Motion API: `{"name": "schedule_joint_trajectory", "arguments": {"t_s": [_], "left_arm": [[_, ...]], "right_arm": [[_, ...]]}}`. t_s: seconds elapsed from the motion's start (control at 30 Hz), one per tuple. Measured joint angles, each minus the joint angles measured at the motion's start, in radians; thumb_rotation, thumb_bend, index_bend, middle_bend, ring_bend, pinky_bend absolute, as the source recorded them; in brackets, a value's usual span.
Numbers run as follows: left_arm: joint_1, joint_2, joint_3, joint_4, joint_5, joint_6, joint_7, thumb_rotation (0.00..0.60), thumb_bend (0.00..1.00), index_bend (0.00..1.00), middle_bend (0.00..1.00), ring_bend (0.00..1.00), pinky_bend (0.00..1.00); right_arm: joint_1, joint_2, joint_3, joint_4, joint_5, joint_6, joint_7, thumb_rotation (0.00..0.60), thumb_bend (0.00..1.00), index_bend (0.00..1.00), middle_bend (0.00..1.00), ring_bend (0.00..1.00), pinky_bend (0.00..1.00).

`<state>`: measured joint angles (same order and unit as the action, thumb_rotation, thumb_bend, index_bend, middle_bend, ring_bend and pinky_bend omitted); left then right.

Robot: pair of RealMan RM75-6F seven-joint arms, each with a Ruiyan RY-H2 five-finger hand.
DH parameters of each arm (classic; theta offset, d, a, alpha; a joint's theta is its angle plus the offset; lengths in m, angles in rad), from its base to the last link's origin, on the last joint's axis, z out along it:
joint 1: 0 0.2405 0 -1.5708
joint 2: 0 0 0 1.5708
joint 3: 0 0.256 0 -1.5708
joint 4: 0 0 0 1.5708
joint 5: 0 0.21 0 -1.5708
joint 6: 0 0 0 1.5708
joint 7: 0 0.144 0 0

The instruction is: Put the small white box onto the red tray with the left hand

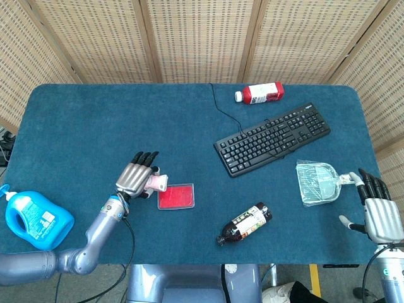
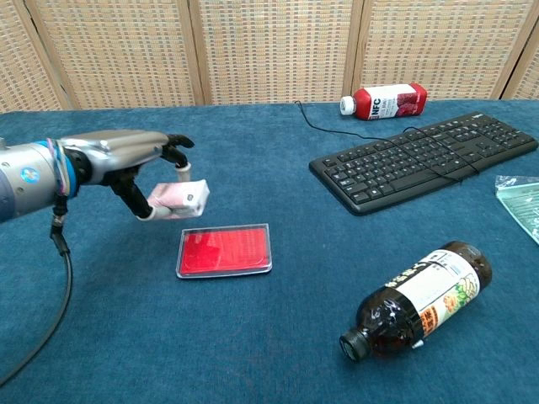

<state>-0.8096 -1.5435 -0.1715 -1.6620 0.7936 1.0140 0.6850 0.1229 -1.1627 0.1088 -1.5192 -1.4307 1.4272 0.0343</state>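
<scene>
My left hand [image 1: 136, 177] [image 2: 139, 160] pinches the small white box [image 1: 156, 184] [image 2: 179, 200] and holds it in the air just left of the red tray [image 1: 176, 196] [image 2: 225, 250]. The tray lies flat on the blue table with nothing on it. In the chest view the box hangs above the tray's far left corner. My right hand [image 1: 375, 209] hovers over the table's right front edge, fingers spread, holding nothing; the chest view does not show it.
A black keyboard [image 1: 272, 137] [image 2: 423, 160] lies right of centre with a red juice bottle [image 1: 259, 93] [image 2: 383, 101] behind it. A dark bottle [image 1: 244, 223] [image 2: 414, 299] lies near the front. A pale green dustpan in clear wrap [image 1: 317, 182] sits at right, a blue detergent bottle [image 1: 29, 214] at left.
</scene>
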Motion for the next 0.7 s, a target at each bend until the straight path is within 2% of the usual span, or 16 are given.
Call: {"name": "schedule_joint_trajectory", "arguments": {"t_s": [0.3,0.5,0.7], "left_arm": [[-0.071,-0.109,-0.002,-0.066,-0.193,0.134,0.214,0.600,0.42,0.67,0.00,0.00,0.00],[-0.111,-0.176,-0.024,-0.051,-0.306,0.174,0.264,0.600,0.43,0.66,0.00,0.00,0.00],[-0.135,-0.229,-0.038,-0.009,-0.322,0.187,0.263,0.600,0.43,0.65,0.00,0.00,0.00]], "right_arm": [[-0.005,0.015,-0.001,-0.002,-0.013,0.010,0.038,0.600,0.00,0.08,0.00,0.00,0.06],[-0.004,0.022,-0.002,-0.004,-0.015,0.007,0.056,0.600,0.00,0.08,0.00,0.00,0.06],[-0.006,0.030,-0.005,-0.004,-0.021,0.008,0.073,0.600,0.00,0.08,0.00,0.00,0.06]]}}
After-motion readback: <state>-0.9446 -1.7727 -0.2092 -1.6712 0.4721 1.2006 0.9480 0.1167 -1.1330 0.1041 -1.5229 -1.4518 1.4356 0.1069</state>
